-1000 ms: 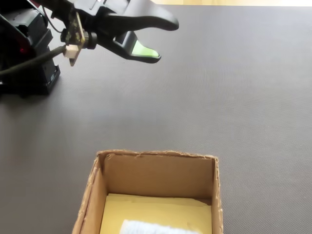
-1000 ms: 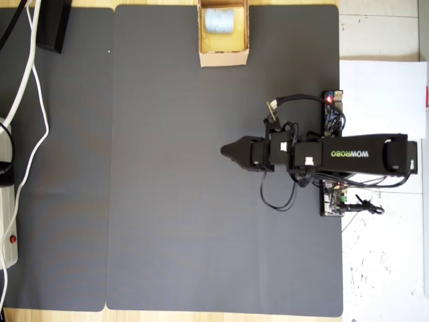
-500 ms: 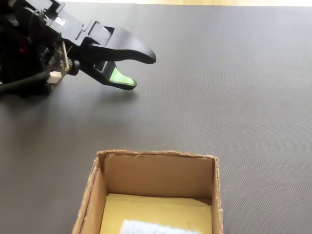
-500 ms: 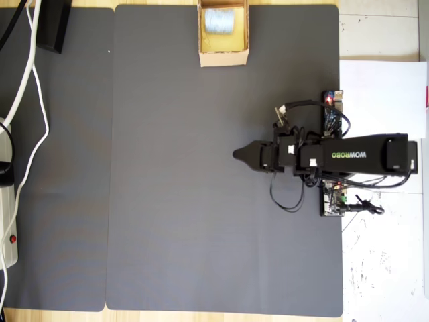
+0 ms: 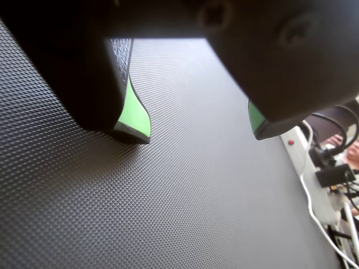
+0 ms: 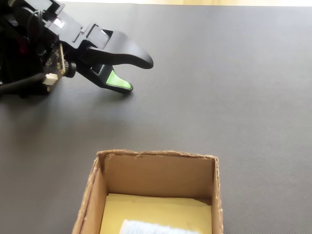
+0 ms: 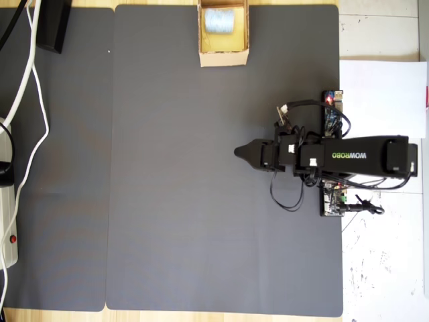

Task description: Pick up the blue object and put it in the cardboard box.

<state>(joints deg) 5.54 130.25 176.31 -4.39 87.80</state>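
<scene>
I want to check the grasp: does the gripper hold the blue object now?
No, the gripper is open and empty, and the blue object lies in the cardboard box.

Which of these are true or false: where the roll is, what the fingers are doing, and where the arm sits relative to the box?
1. The blue roll lies inside the cardboard box. True.
2. The gripper is clamped on the roll. False: it is open and empty.
3. The gripper hovers directly over the box. False: it is well apart from it, above the dark mat.
4. Green pads line the fingers. True.
</scene>
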